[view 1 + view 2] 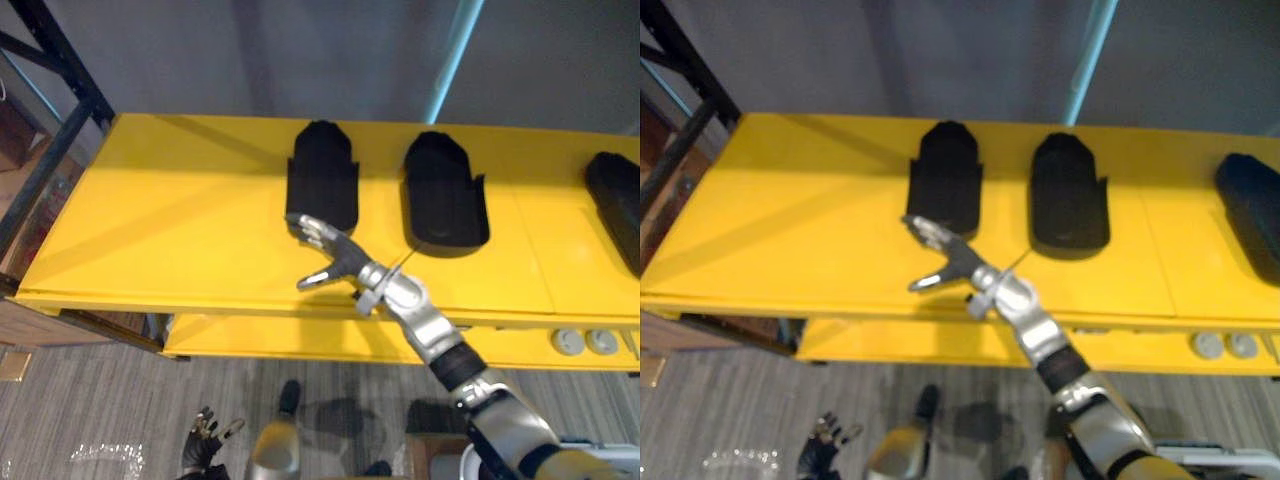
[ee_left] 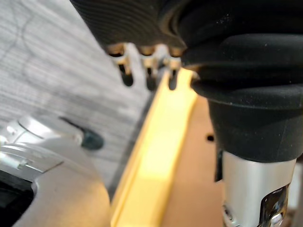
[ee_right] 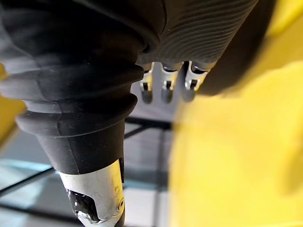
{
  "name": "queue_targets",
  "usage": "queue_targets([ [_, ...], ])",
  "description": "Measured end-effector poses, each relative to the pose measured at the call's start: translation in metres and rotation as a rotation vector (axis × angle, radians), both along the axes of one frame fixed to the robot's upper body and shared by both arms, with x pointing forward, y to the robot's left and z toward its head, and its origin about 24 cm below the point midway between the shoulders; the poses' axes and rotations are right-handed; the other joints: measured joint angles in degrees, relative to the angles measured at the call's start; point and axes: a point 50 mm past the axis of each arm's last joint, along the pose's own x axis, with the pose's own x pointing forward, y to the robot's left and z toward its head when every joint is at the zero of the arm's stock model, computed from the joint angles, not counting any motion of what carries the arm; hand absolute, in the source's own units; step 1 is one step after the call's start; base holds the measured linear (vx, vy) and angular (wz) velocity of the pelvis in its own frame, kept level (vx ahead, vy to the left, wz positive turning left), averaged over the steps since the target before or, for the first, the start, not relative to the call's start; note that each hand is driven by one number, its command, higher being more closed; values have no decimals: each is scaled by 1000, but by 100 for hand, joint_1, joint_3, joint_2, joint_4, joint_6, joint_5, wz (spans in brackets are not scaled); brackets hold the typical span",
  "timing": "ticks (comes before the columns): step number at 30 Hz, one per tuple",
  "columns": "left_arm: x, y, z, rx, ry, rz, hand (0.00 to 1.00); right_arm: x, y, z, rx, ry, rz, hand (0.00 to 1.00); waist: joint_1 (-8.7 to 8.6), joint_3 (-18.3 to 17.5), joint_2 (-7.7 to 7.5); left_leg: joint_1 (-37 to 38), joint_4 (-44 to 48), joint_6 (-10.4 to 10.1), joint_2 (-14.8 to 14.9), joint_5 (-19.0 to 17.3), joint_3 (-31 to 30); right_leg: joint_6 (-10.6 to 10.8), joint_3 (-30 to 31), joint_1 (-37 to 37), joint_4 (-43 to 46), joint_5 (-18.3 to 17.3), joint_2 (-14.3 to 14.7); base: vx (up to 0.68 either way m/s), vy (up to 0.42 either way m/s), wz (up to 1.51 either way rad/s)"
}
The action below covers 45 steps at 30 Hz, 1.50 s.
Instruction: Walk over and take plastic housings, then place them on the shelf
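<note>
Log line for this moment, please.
right hand: open, fingertips at left housing near edge | left hand: open, low by floor | middle housing, right housing: on yellow shelf, untouched

Black frame, teal pole, grey floor

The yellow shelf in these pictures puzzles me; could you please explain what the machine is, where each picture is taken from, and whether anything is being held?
This is a humanoid robot with two arms and fingered hands. The two wide pictures come from a stereo camera on its head, looking down. The two close ones come from cameras on its wrists, looking along each hand's dark cover. Three black plastic housings lie side by side on the yellow shelf: the left housing, the middle housing and the right housing. The right hand reaches over the shelf with straight fingers, its tips by the left housing's near end, holding nothing. The left hand hangs low above the floor, open and empty.
</note>
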Motion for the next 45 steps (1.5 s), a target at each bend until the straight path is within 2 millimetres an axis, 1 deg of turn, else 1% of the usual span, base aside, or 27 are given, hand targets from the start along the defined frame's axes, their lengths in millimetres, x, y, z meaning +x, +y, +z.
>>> queue_targets([
  [1,0,0,0,0,-1,0,0,-5,3,4,18,-9,25,0,-6,2,-14,24,0,-1,7,-4,37,0,40,1,-4,1,-1,24,3,-30],
  [3,0,0,0,5,-3,-3,0,-20,6,11,85,-26,70,0,-53,-42,-94,110,-1,-14,36,-41,174,0,169,2,-11,1,-4,26,-5,-29],
  [4,0,0,0,6,-2,-4,0,-23,5,11,96,-28,74,0,-71,-56,-117,124,-1,-17,46,-47,205,-1,199,-3,-12,2,-1,16,-8,-25],
  [5,-1,0,0,8,4,-9,0,-28,4,11,120,-22,77,0,-146,-86,-166,158,-2,-29,57,-63,252,-3,260,-1,-12,2,2,7,-8,-26],
  [6,-2,0,-2,8,13,-9,0,-31,2,10,136,-18,70,0,-217,-121,-215,201,-3,-27,76,-83,330,-5,329,-5,-11,4,1,1,-4,-29],
  [7,-3,0,-2,9,17,-11,0,-33,1,10,147,-16,62,0,-237,-135,-237,233,-3,-34,89,-96,374,-9,386,-10,-11,7,2,3,-5,-37],
  [9,-5,2,-3,26,25,-13,0,-40,-10,9,206,-1,-5,0,-385,-214,-308,298,-3,-38,117,-114,527,-15,481,-38,3,17,-1,-7,-8,-32],
  [10,-5,3,-3,30,18,-9,0,-41,-15,9,225,1,-32,0,-426,-246,-323,296,-3,-39,127,-116,554,-22,509,-59,4,23,0,-21,-4,-25],
  [12,-3,5,-2,41,11,-10,0,-40,-37,7,275,10,-168,0,-565,-345,-323,332,-4,-43,165,-143,709,-24,697,-120,-11,70,3,-19,1,-34],
  [13,-2,4,-1,41,9,-13,0,-39,-41,5,272,14,-199,0,-597,-347,-319,377,-4,-39,171,-155,764,-21,761,-109,-16,87,3,-29,3,-44],
  [15,1,2,-2,38,7,-23,0,-39,-56,-7,266,63,-282,0,-685,-440,-294,469,-5,-40,189,-202,935,-17,912,-102,-79,118,2,-24,2,-42],
  [16,7,-2,-2,32,3,-46,0,-43,-64,-19,247,105,-329,0,-739,-529,-262,481,-5,-37,199,-211,993,-17,960,-107,-127,156,12,-9,-7,-24],
  [19,15,-10,-2,33,1,-94,0,-46,-69,-32,221,165,-362,0,-861,-578,-219,507,-6,-37,212,-210,1030,-21,1024,-106,-144,179,21,-7,-8,-12],
  [20,17,-13,-4,27,11,-108,0,-46,-69,-34,218,176,-367,0,-878,-584,-207,538,-6,-38,218,-212,1081,-22,1056,-100,-145,186,21,-5,-9,-23],
  [22,15,-15,-6,23,34,-120,0,-45,-68,-38,220,197,-368,0,-899,-587,-201,619,-7,-47,218,-221,1140,-16,1082,-52,-149,191,19,7,-9,-13],
  [24,13,-14,-8,22,51,-118,0,-39,-65,-55,210,264,-386,0,-904,-665,-199,692,-10,-52,202,-242,1128,-12,1055,47,-185,189,9,7,-6,2],
  [25,13,-14,-8,22,51,-118,0,-37,-63,-58,205,275,-386,0,-902,-665,-193,698,-10,-51,198,-242,1122,-11,1049,59,-189,189,6,6,-5,5],
  [26,13,-14,-8,21,54,-118,0,-30,-57,-61,198,293,-379,0,-890,-663,-174,696,-10,-50,186,-243,1114,-7,1040,65,-192,189,-4,3,0,4],
  [28,11,-14,-8,19,61,-118,0,-26,-52,-59,203,291,-372,0,-858,-664,-158,687,-10,-42,162,-247,1079,-1,1005,80,-197,190,-25,5,6,14],
  [32,6,-14,-10,14,85,-115,0,-19,-43,-52,255,274,-397,0,-793,-661,-128,673,-10,-14,15,-278,843,75,738,227,-200,149,-127,29,14,30],
  [33,3,-14,-12,13,95,-114,0,-16,-40,-49,269,270,-410,0,-751,-649,-110,672,-10,0,-9,-286,844,84,734,237,-200,153,-152,34,19,13],
  [36,-8,-14,-18,9,144,-113,0,-7,-31,-43,275,248,-464,0,-715,-612,-51,670,-10,30,-84,-295,833,111,721,252,-201,166,-223,34,25,4],
  [38,-11,-14,-19,9,152,-114,0,-3,-29,-43,273,237,-506,0,-653,-603,-37,671,-11,43,-124,-302,821,128,709,262,-201,161,-258,25,16,5],
  [41,-13,-13,-20,7,161,-114,0,1,-29,-45,265,224,-592,0,-660,-589,-13,670,-14,50,-205,-305,714,166,586,326,-200,142,-317,27,10,20],
  [43,-13,-13,-20,9,154,-113,0,5,-27,-51,245,233,-651,0,-654,-576,-7,670,-14,51,-223,-306,688,183,571,348,-196,128,-330,18,0,9],
  [45,-12,-14,-20,8,149,-114,0,7,-25,-52,243,239,-681,0,-652,-530,23,677,-14,51,-223,-306,687,184,571,354,-194,127,-331,0,0,0],
])
